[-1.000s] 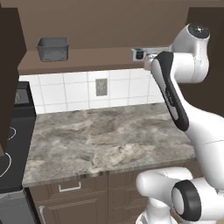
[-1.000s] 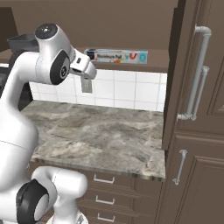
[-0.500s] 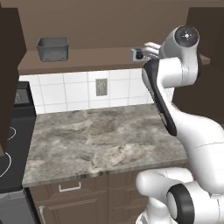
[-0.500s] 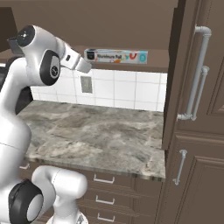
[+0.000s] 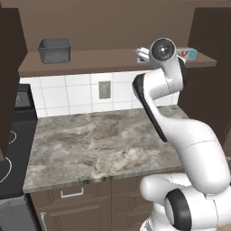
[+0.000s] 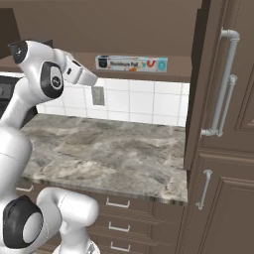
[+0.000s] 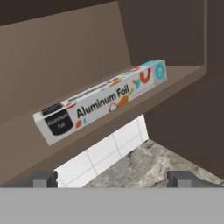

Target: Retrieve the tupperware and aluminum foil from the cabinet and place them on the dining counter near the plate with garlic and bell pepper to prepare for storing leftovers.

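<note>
The foil box (image 7: pixel 103 102) lies lengthwise on the open cabinet shelf (image 6: pixel 149 74), near the shelf's front edge and toward its right end. In the right base view the box (image 6: pixel 131 63) sits close to the tall cabinet (image 6: pixel 223 124) at the shelf's right end. In the left base view only its two ends show past the arm. The printed face "Aluminum Foil" points outward.

The tupperware (image 5: pixel 54 50), a grey open-top container, stands upright at the left end of the same shelf, well apart from the foil box.

The gripper (image 7: pixel 112 177) is raised to shelf level and aimed at the box from in front and slightly below. Its fingertips (image 7: pixel 43 178) stand wide apart, released, with nothing between them. The gripper does not touch the box.

Below the shelf, a white tile backsplash (image 6: pixel 139 101) carries a wall outlet (image 5: pixel 104 89). A grey marble counter (image 5: pixel 99 144) runs beneath. A stove (image 5: pixel 11 149) adjoins the counter's left edge.
</note>
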